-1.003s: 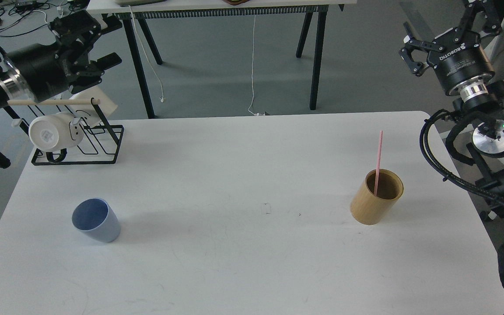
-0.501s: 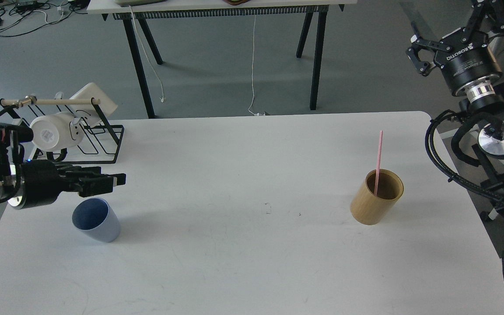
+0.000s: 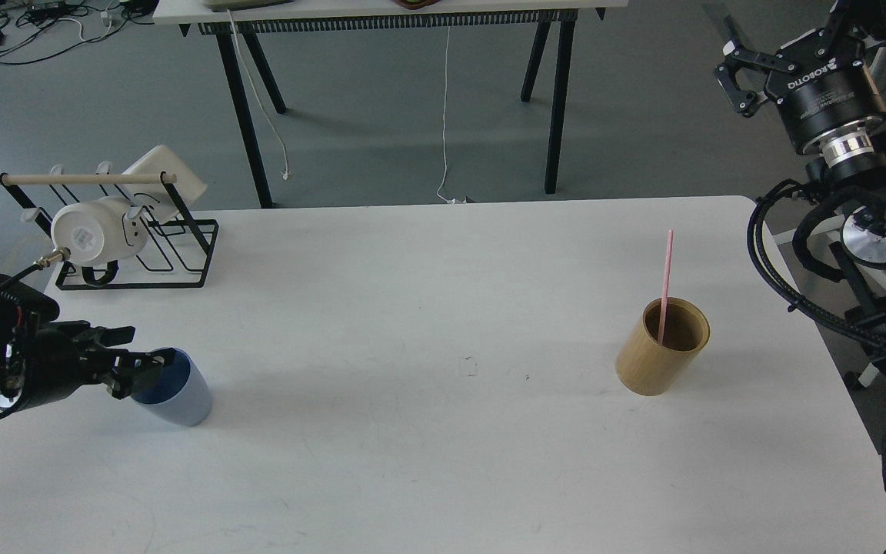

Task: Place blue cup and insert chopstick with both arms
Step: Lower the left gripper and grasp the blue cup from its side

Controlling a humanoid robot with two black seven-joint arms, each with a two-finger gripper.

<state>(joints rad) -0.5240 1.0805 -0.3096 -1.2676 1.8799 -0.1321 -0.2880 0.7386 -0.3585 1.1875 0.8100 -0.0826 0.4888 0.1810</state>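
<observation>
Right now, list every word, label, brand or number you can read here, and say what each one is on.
"ROBOTIQ" in white letters on the black body of the right claw, seen tilted.
A line of smaller white print below it on the same body: too small to read.
A faint round mark on the base of the white mug in the black wire rack: too blurred to read.

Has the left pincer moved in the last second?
Yes. The left pincer has dropped from above the black wire rack to the table near-left, now at the rim of the blue cup.
</observation>
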